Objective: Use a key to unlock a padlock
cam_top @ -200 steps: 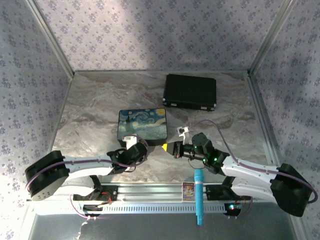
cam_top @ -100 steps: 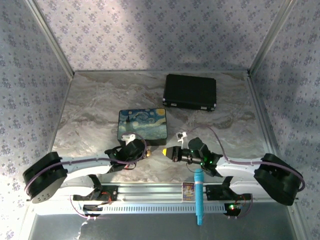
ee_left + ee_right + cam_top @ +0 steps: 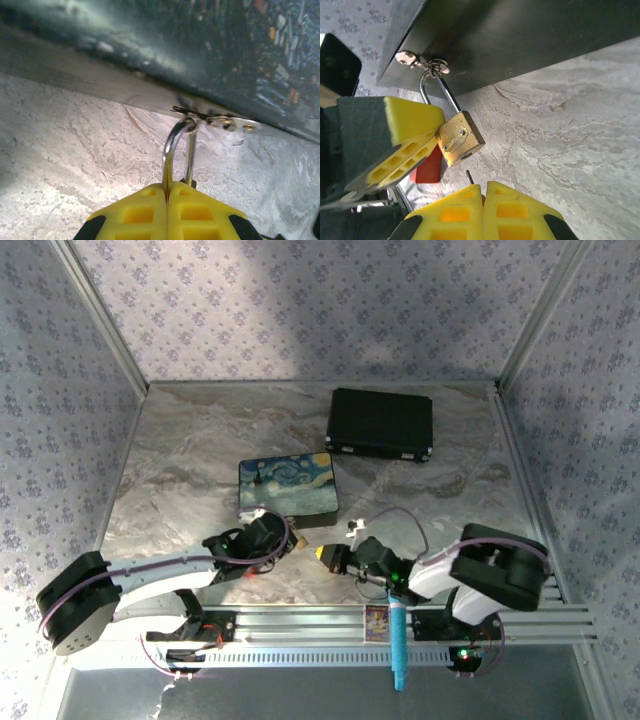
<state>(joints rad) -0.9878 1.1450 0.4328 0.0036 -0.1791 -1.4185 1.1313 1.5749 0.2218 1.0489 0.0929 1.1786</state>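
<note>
The brass padlock (image 3: 460, 138) hangs by its silver shackle (image 3: 437, 95) from the hasp (image 3: 420, 62) on the painted box (image 3: 288, 490). My left gripper (image 3: 167, 186) is shut on the padlock's shackle, which rises out between its yellow fingers (image 3: 402, 145). My right gripper (image 3: 484, 186) is shut on the key, whose thin dark tip (image 3: 469, 176) pokes out just below the padlock's underside, a small gap apart. In the top view the left gripper (image 3: 288, 538) and the right gripper (image 3: 322, 554) face each other in front of the box.
A black case (image 3: 381, 423) lies at the back right. A red patch shows at my left gripper behind the padlock. A teal tool (image 3: 397, 635) stands on the front rail by the right arm's base.
My right arm has folded in and carried the key left and nearer, up to the padlock. My left gripper has closed on the padlock and moved slightly right.
</note>
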